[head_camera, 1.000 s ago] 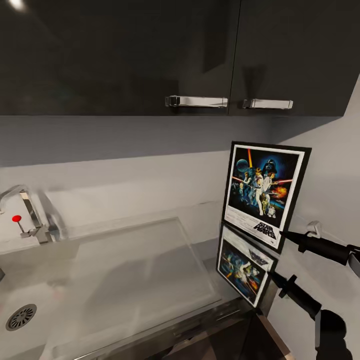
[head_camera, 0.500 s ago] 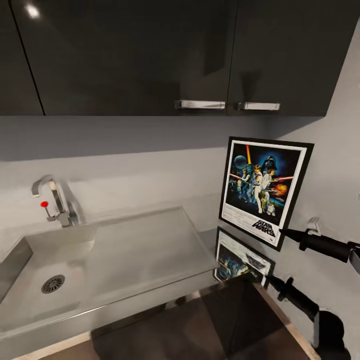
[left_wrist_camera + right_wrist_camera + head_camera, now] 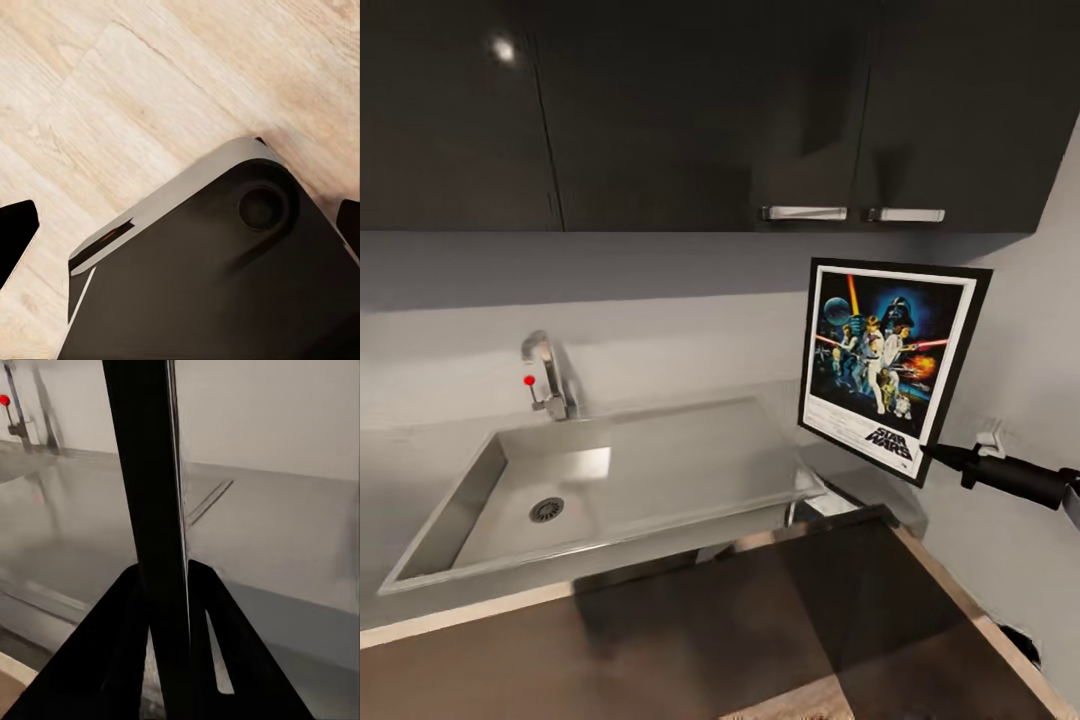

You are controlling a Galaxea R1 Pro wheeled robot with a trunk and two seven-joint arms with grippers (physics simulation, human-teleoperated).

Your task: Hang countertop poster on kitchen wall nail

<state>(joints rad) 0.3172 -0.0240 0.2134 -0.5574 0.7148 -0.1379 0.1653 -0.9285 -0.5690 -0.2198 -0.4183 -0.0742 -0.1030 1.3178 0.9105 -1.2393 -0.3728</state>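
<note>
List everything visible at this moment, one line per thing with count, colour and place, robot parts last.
poster: 1, colourful figures on dark blue, black frame; held upright above the worktop's right end, gripped at its lower right corner.
kitchen countertop: 1, grey steel-look, pale tan front edge; under the wall cabinets.
sink: 1, grey, round drain; set in the worktop's left part.
tap: 1, silver with a red knob; behind the sink.
wall cabinets: dark glossy doors, two silver handles; above the worktop.
floor: pale wood; left wrist view.
right pincer: 1, black; shut on the poster's edge.
left pincer: 1, black fingertips at the frame's edges, apart, nothing between them.
robot base: black; over the floor.
</note>
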